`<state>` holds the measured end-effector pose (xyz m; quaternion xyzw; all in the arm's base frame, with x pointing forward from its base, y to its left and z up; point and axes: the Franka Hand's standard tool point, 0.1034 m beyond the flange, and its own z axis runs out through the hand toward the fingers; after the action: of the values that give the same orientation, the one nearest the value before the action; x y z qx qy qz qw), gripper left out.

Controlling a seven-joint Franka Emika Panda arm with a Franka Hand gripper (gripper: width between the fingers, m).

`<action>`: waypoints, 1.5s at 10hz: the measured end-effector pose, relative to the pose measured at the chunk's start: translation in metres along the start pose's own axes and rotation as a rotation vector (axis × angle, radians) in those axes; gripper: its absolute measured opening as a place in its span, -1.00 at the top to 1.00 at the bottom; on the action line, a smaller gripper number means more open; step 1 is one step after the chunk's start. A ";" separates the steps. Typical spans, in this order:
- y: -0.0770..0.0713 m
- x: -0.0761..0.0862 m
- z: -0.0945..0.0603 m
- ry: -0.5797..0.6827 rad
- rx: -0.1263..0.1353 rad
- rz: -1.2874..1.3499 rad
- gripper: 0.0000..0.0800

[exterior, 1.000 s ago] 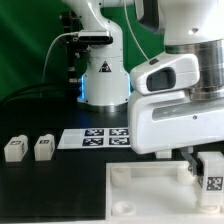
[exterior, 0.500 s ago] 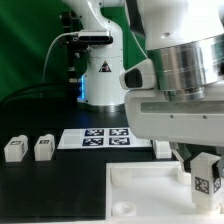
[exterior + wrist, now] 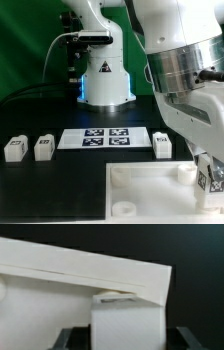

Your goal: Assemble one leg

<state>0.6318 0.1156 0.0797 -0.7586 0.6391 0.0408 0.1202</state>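
Note:
My gripper (image 3: pixel 208 172) is shut on a leg (image 3: pixel 213 181), a white block with a black-and-white tag, at the near right corner of the large white tray-like piece (image 3: pixel 140 190). In the wrist view the leg (image 3: pixel 130 317) stands upright between the dark fingers (image 3: pixel 74 338) of the gripper (image 3: pixel 130 341). Its bottom end meets a small socket (image 3: pixel 118 296) at the corner of the white piece (image 3: pixel 70 269). Three more legs lie on the table: two at the exterior view's left (image 3: pixel 14 149) (image 3: pixel 43 148) and one behind the white piece (image 3: pixel 162 145).
The marker board (image 3: pixel 100 138) lies flat behind the white piece. The robot base (image 3: pixel 103 75) and cables stand at the back. The arm's bulky wrist (image 3: pixel 185 70) fills the exterior view's upper right and hides the table behind it.
The arm's hand has turned, its left end swinging to the exterior view's right. The held leg has shifted slightly right and down at the corner. The leg behind the white piece has come into sight.

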 end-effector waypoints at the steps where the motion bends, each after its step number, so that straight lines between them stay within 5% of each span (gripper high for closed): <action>1: 0.000 0.000 0.000 -0.001 -0.002 -0.055 0.23; 2: 0.001 -0.002 0.001 -0.001 -0.003 -0.060 0.03; 3: 0.002 -0.006 0.002 0.007 -0.012 -0.216 0.03; 4: 0.002 -0.007 0.003 0.017 -0.021 -0.454 -0.41; 7: 0.002 -0.006 0.003 0.016 -0.025 -0.751 -0.61; 9: 0.003 -0.005 0.002 0.013 -0.035 -0.952 -0.62; 10: 0.003 -0.001 -0.002 0.000 -0.100 -1.145 -0.62; 11: -0.006 0.000 -0.005 0.025 -0.131 -1.372 -0.62; 14: -0.005 -0.002 -0.003 0.021 -0.127 -1.331 -0.56; 15: -0.005 -0.003 -0.003 0.025 -0.123 -1.232 -0.13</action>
<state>0.6354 0.1188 0.0839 -0.9942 0.0813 -0.0083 0.0703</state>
